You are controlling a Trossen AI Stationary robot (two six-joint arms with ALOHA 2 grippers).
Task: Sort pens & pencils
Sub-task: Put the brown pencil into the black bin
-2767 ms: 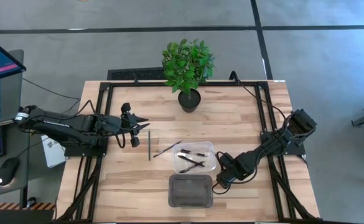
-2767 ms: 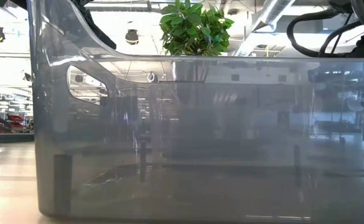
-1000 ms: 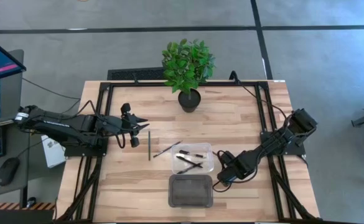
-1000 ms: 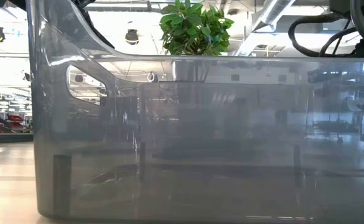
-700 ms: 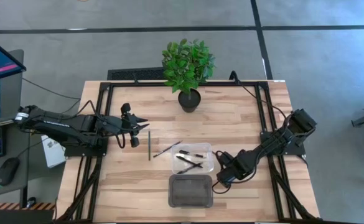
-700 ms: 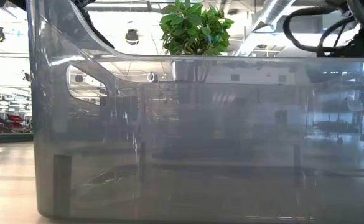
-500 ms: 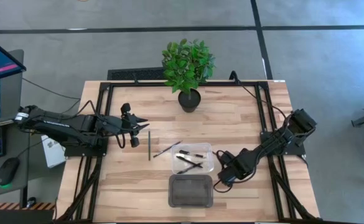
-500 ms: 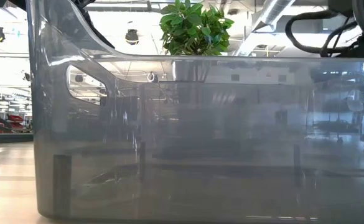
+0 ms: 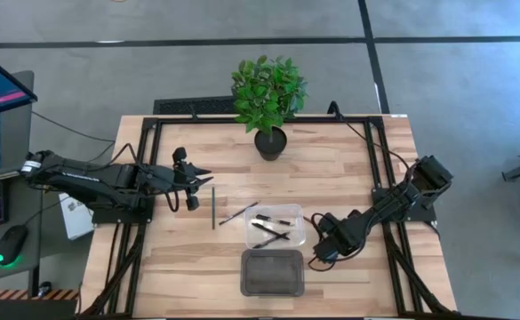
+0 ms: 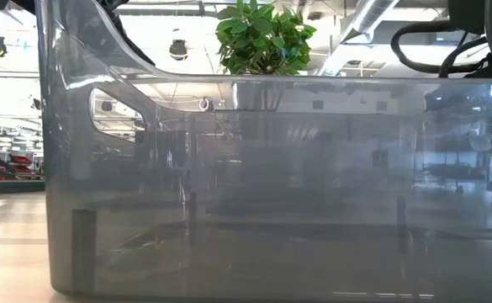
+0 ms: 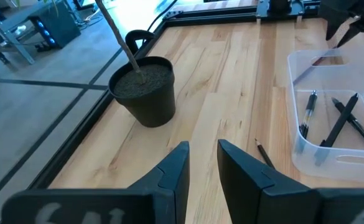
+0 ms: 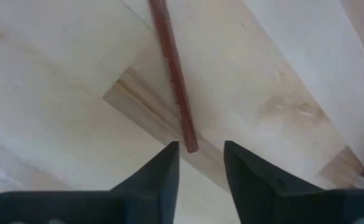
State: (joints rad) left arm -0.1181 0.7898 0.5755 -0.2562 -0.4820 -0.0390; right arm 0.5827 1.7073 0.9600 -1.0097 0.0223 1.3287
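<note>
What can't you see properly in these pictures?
- Low view: the grey bin fills the picture and hides the table behind it.
- Right wrist view: the reddish pencil is cut off by the picture's edge.
- High view: the grey bin's contents are too dim to tell.

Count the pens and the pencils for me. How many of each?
Pens: 3, all in the clear tray
Pencils: 3, on the table; one is a red pencil at the right gripper
Total: 6
</note>
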